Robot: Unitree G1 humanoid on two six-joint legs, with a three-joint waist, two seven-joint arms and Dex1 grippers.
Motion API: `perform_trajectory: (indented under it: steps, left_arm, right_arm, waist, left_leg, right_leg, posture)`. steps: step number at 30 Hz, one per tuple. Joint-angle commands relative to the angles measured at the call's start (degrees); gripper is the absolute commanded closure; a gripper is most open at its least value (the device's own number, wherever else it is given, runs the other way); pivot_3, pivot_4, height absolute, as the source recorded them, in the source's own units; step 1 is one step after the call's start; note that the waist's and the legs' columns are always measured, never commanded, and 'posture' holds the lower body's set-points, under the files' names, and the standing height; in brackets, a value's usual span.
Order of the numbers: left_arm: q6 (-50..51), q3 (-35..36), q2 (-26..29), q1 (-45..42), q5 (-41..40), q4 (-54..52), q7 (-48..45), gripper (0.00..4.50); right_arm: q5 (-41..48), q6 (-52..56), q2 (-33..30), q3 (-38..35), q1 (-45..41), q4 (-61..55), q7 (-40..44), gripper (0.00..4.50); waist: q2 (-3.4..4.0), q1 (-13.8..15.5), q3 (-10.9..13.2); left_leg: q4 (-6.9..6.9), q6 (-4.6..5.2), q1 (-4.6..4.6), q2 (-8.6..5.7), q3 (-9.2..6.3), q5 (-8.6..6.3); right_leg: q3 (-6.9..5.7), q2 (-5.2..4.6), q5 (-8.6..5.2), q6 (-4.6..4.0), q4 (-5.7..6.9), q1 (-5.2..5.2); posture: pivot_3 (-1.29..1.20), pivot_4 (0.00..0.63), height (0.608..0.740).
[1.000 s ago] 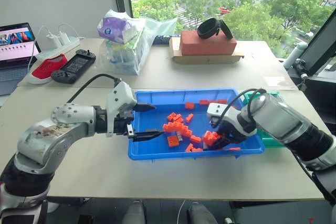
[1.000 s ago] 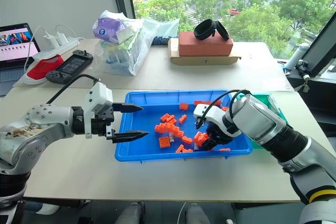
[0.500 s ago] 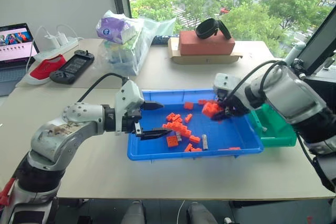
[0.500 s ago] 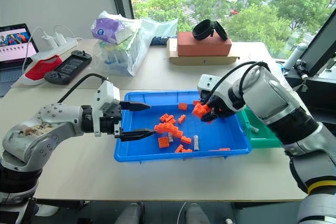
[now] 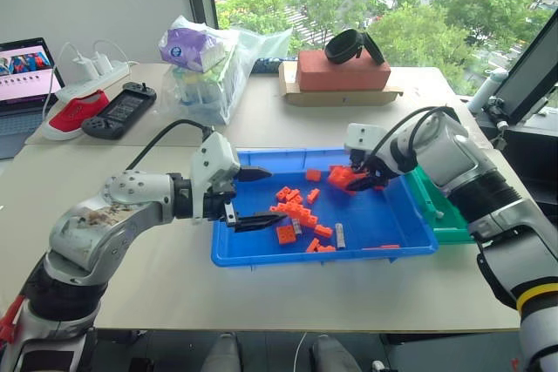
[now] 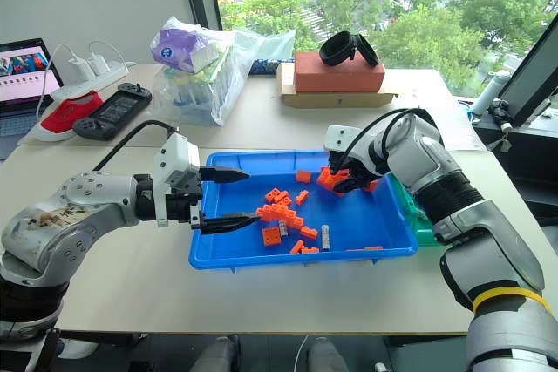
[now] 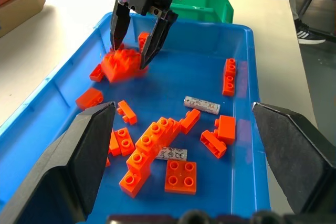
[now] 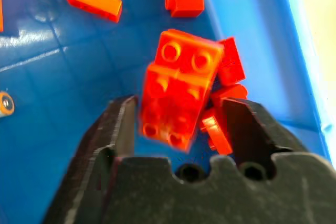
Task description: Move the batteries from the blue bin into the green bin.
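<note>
The blue bin [image 5: 323,259] holds many orange bricks and two silvery batteries: one [image 7: 201,105] lies near the middle, the other [image 7: 170,153] beside a row of bricks. My right gripper [image 7: 131,56] hangs over the bin's far right part, pointing down. Its fingers stand apart around a clump of orange bricks [image 8: 181,98] that looks blurred and loose between them. At the bin's left edge my left gripper [image 5: 257,199] points right, open and empty. The green bin [image 5: 445,211] sits against the blue bin's right side, partly hidden by my right arm.
On the far table are a plastic bag [image 5: 209,67], a red-brown box on cardboard [image 5: 344,76] with a black strap on top, a laptop [image 5: 26,76], a power strip [image 5: 87,76] and a black handheld console [image 5: 122,111]. A bottle stands at the right.
My right gripper lifted the clump of orange bricks from the bin's near right part, carried it to the far side, and its fingers have spread. The left gripper has moved a little to the right.
</note>
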Motion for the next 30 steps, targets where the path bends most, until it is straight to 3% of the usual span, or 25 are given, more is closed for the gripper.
perform_trajectory:
  steps: [1,9,20,30]
  left_arm:
    - [-0.1,0.69,-0.25,-1.23,-0.29,-1.55,0.95,0.0]
    - [0.73,0.46,-0.32,-0.2,-0.92,-2.52,1.47,0.0]
    - [0.62,-0.11,0.2,-0.32,-0.1,-2.71,1.28,0.0]
    - [0.38,1.58,2.9,1.13,0.16,-3.12,1.57,0.0]
  right_arm:
    - [-1.99,-2.97,-2.18,-3.05,-2.95,-1.65,2.6,0.07]
    - [3.85,2.9,-9.21,-5.24,2.8,-21.96,18.72,0.07]
    - [3.46,4.78,-6.83,-4.15,9.86,-29.04,18.98,0.07]
    - [2.41,19.4,-3.19,-0.71,10.45,-29.79,16.14,0.07]
  waist:
    - [0.0,-0.09,0.0]
    - [0.02,-0.04,0.01]
    - [0.02,-0.16,0.01]
    - [0.02,-0.07,0.01]
  left_leg:
    - [0.0,0.0,0.0,0.0,0.0,0.0]
    - [-0.02,0.0,-0.01,0.0,-0.03,0.0]
    - [0.08,0.0,0.01,0.0,-0.06,0.0]
    - [0.07,-0.01,0.01,0.0,-0.08,0.01]
  right_leg:
    - [0.0,0.0,0.0,0.0,0.0,0.0]
    - [-0.05,0.0,0.0,0.0,0.01,0.0]
    - [-0.08,0.0,0.0,0.0,0.06,0.03]
    - [-0.09,0.01,0.0,0.0,0.07,0.03]
  posture:
    - [0.0,0.15,0.74]
    - [0.0,0.15,0.74]
    - [0.0,0.15,0.74]
    - [0.0,0.15,0.74]
